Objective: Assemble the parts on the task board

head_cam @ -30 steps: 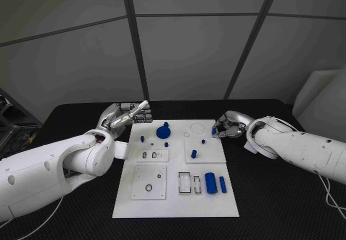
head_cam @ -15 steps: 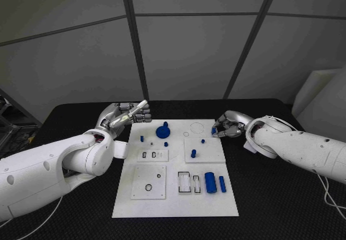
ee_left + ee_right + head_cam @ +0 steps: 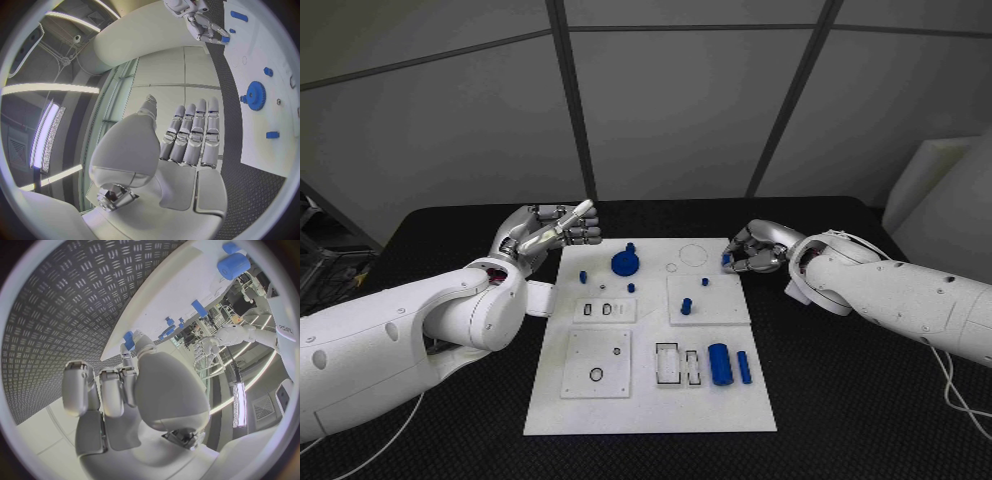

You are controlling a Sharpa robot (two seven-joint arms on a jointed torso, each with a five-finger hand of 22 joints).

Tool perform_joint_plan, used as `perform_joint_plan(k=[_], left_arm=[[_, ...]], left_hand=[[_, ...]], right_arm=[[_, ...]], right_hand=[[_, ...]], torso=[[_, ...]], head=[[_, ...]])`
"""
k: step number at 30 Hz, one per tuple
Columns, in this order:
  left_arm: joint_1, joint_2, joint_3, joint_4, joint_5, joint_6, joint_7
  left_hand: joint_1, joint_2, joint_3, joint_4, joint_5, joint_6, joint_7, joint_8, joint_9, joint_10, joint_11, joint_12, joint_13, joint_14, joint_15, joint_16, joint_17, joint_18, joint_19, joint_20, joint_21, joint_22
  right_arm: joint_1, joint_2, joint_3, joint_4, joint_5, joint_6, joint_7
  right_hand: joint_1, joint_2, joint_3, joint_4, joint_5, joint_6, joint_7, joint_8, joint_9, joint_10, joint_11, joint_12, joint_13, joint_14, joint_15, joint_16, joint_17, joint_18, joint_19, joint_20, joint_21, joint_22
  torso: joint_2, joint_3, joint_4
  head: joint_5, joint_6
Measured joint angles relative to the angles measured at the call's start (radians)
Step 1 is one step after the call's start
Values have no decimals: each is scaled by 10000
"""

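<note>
— Grey wall panels stand behind the black tabletop. What do you have on your left?

— Your left hand hangs over the tabletop just beside the far left corner of the task board. Its fingers lie straight and side by side, and it holds nothing. It touches neither the board nor any part.

— And on the board, going across?

— Near the far left you see a small blue peg, then the blue gear with its stub upright. Just in front of the gear there is a small blue pin. Nearer to you lie two white inset plates, one above the other; the lower one carries a small black ring. Right of the middle a short blue post stands on another raised white plate. At the near right, a thick blue cylinder lies beside a thin blue bar, apart from each other.

— And your right?

— Your right hand sits at the board's far right edge, fingers curled in. A small blue part shows at its fingertips, pinched there, right over the board's edge. You cannot tell whether that part touches the board.
</note>
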Motion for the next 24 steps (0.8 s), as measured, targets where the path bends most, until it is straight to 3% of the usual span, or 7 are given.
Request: perform_joint_plan(k=[2, 5, 10, 17, 24], left_arm=[[0, 0, 0, -1, 0, 0, -1], [0, -3, 0, -1, 0, 0, -4], [0, -10, 0, -5, 0, 2, -8], [-6, -23, 0, -39, 0, 3, -20], [-6, -37, 0, -51, 0, 4, -45]], left_hand=[[0, 0, 0, 0, 0, 0, 0, 0, 0, 0, 0, 0, 0, 0, 0, 0, 0, 0, 0, 0, 0, 0], [0, 0, 0, 0, 0, 0, 0, 0, 0, 0, 0, 0, 0, 0, 0, 0, -1, 0, 0, 0, 0, 1], [0, 0, 0, 0, 0, 0, 0, 0, 0, 0, 0, 0, 0, 0, 0, 0, -1, 0, 0, 0, 0, 0], [0, 0, 0, 0, 0, 0, 0, 0, 0, 0, 0, 0, 0, 0, 0, 0, -2, 1, 0, 0, 0, -1], [0, 0, 0, 0, 0, 0, 0, 1, 0, 0, 0, 0, 0, 0, 0, 0, -2, 0, 0, 0, 0, -7]], right_arm=[[0, 9, 0, 0, 0, -49, -1], [-1, 12, 0, 19, 8, -172, 7], [-5, -38, 0, 258, 114, -538, 55], [-5, -280, 17, 994, 357, -1070, 66], [5, -279, 204, 2230, 445, -1435, -368]], right_hand=[[62, 63, 165, -56, -134, 155, -76, 50, 0, -11, -51, 24, -1, 9, -35, 0, 0, 1, 25, -25, 15, 0], [158, 159, 443, -146, -175, 206, -37, 113, 2, 3, -174, 81, 1, -9, -123, 0, 0, 1, 95, -95, 29, 0], [178, 180, 770, -294, -214, 236, -7, 113, -1, 2, -172, 81, 4, -10, -193, 0, -1, 1, 152, -172, 72, 0], [165, 194, 881, -364, -128, 238, -4, 112, -7, 2, -172, 80, 4, -11, -192, 0, -1, 0, 136, -187, 72, 0], [121, 237, 902, -384, -211, 240, -2, 111, -8, 2, -171, 80, 7, -11, -192, 0, -1, 0, 136, -186, 72, 0]], torso=[[0, 0, 1], [-3, -1, 3], [-6, 0, 5], [-35, -3, -17], [-94, -34, -30]], head=[[1, -2], [7, -3], [38, 4], [51, 13], [135, -9]])
